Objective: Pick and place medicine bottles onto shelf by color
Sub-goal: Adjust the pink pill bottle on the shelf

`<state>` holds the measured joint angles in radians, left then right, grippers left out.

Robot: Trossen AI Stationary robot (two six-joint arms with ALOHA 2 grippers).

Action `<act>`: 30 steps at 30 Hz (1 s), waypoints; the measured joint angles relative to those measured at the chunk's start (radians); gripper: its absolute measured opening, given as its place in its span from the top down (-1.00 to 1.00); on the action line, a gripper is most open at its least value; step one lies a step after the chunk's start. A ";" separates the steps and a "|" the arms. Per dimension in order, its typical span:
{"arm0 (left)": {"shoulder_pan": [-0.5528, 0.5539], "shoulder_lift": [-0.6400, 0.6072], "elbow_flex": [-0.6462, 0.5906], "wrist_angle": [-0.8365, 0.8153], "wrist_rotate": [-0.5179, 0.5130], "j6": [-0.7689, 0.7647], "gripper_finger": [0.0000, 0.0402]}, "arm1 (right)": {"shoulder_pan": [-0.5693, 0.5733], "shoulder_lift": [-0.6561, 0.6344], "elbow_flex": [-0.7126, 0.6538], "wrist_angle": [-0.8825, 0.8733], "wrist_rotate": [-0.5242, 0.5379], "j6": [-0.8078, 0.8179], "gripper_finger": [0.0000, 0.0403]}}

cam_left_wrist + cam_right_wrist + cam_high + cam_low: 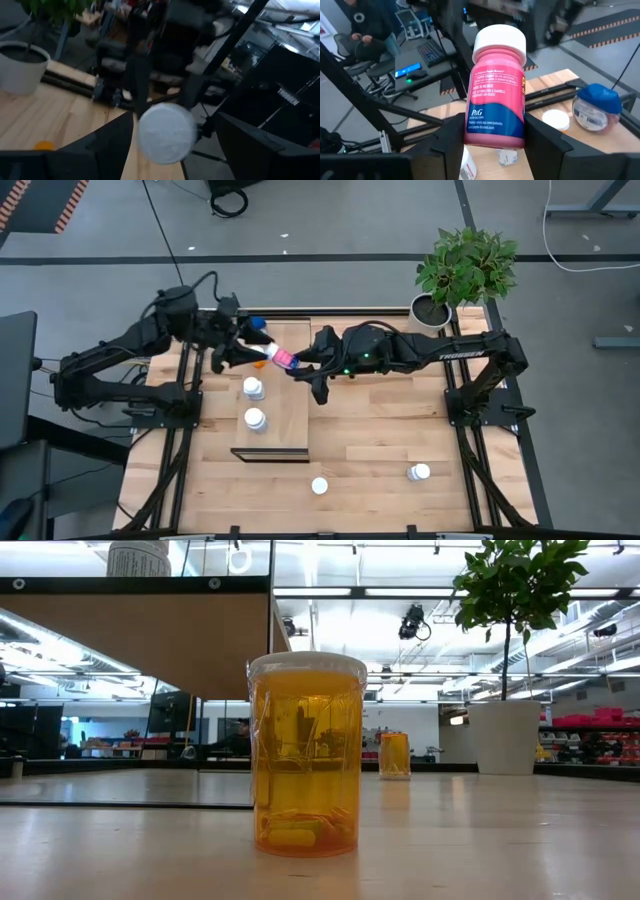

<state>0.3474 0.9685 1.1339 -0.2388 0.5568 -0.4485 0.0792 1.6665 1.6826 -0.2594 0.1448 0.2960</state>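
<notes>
An orange bottle (306,753) is standing upright nearest the low camera, white-capped, with a few pills lying in its bottom. A second orange bottle (394,756) is standing farther back on the table (480,840), and beyond it a white pot (505,737) is holding a leafy plant (515,585).

From above, the nearer orange bottle and a white bottle are sitting near the table's front edge, one (319,486) just off the shelf's dark end and the other (418,472) well to the right. The shelf (290,415) is lying lengthwise left of centre, carrying two white-capped bottles (255,419), one behind the other (254,388).

Above the shelf's far half, the right gripper (492,131) is clamping the base of a pink bottle (496,95), its jaws closed on the body at the label's blue lower part. The bottle (281,357) is lying tilted, with its white cap pointing toward the left arm. The left gripper (165,137) is facing that cap (165,132), its fingers (107,145) spread wide on either side; I cannot tell whether they are touching it.

A blue bottle (596,108) is resting at the shelf's far end, just beside a white cap (555,118).
</notes>
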 joint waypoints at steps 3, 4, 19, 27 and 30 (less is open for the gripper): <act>-0.005 0.024 0.000 0.000 -0.007 0.013 -0.44 | 0.004 0.000 0.000 -0.002 0.001 0.006 0.11; -0.005 0.027 0.000 0.000 -0.010 0.015 -0.44 | 0.007 0.000 0.000 -0.004 0.001 0.011 0.11; -0.038 0.027 0.000 -0.004 -0.025 0.040 -0.31 | 0.006 0.000 0.000 -0.003 0.007 0.007 0.11; -0.050 0.027 0.000 -0.007 -0.028 0.043 0.04 | 0.003 0.000 0.000 -0.001 0.003 0.004 0.11; -0.047 0.027 0.000 -0.007 -0.027 0.049 0.13 | 0.003 0.000 0.000 -0.001 0.004 0.005 0.09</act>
<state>0.3008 0.9955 1.1336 -0.2459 0.5293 -0.3995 0.0818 1.6665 1.6825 -0.2606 0.1492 0.3010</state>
